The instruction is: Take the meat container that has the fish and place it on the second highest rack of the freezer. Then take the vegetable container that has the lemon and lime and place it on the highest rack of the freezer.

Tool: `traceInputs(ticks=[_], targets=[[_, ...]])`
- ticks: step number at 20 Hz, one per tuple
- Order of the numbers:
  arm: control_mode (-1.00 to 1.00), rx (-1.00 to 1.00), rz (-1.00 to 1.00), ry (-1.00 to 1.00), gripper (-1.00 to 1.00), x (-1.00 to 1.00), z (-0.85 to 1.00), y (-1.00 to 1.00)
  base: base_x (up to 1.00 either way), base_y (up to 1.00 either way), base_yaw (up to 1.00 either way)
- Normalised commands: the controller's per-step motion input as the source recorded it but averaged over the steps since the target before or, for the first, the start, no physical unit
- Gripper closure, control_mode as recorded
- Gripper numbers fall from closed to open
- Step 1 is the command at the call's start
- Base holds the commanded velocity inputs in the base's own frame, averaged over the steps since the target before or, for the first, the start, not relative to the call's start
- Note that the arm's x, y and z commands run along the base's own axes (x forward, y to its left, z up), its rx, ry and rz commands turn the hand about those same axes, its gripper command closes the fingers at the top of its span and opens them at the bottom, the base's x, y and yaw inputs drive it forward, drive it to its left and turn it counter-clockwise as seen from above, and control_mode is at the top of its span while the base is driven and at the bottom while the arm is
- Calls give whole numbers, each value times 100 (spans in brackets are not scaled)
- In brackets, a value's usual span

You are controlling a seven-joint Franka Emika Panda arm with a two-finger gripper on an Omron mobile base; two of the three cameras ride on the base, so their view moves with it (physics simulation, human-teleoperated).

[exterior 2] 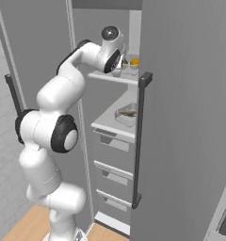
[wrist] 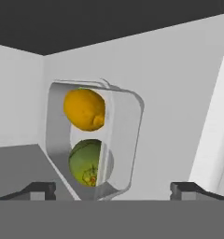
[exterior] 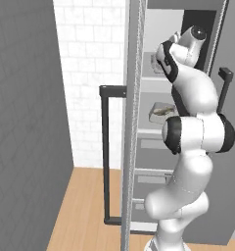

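Note:
The vegetable container (wrist: 125, 140), a pale tray with the lemon (wrist: 84, 108) and the lime (wrist: 87, 162) in it, rests on the highest rack (exterior 2: 108, 76) of the freezer (exterior 2: 103, 33). My gripper (wrist: 113, 191) is open just in front of it, its fingertips (wrist: 37, 190) wide apart and touching nothing. In the right base view the hand (exterior 2: 116, 59) hangs at the top shelf beside the lemon (exterior 2: 134, 61). One shelf down, on the second highest rack (exterior 2: 105, 121), the meat container (exterior 2: 126, 115) holds the fish (exterior 2: 128, 112); it also shows in the left base view (exterior: 162, 112).
An open door panel (exterior: 134, 122) with a long black bar handle (exterior: 105, 152) stands left of the arm. Another grey panel (exterior 2: 190, 117) with a black bar (exterior 2: 141, 136) stands to the right. Drawers (exterior 2: 114, 143) lie below the shelves. The floor (exterior: 85, 206) is wood.

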Motion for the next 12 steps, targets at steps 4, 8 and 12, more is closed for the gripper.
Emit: traceInputs(ticks=[4, 8, 12], targets=[[-100, 0, 0, -28, -100, -94, 0, 21, 0, 0, 0], [-100, 0, -2, -7, -100, -100, 28, 0, 0, 0, 0], [-100, 0, 0, 0, -100, -100, 36, 0, 0, 0, 0]])
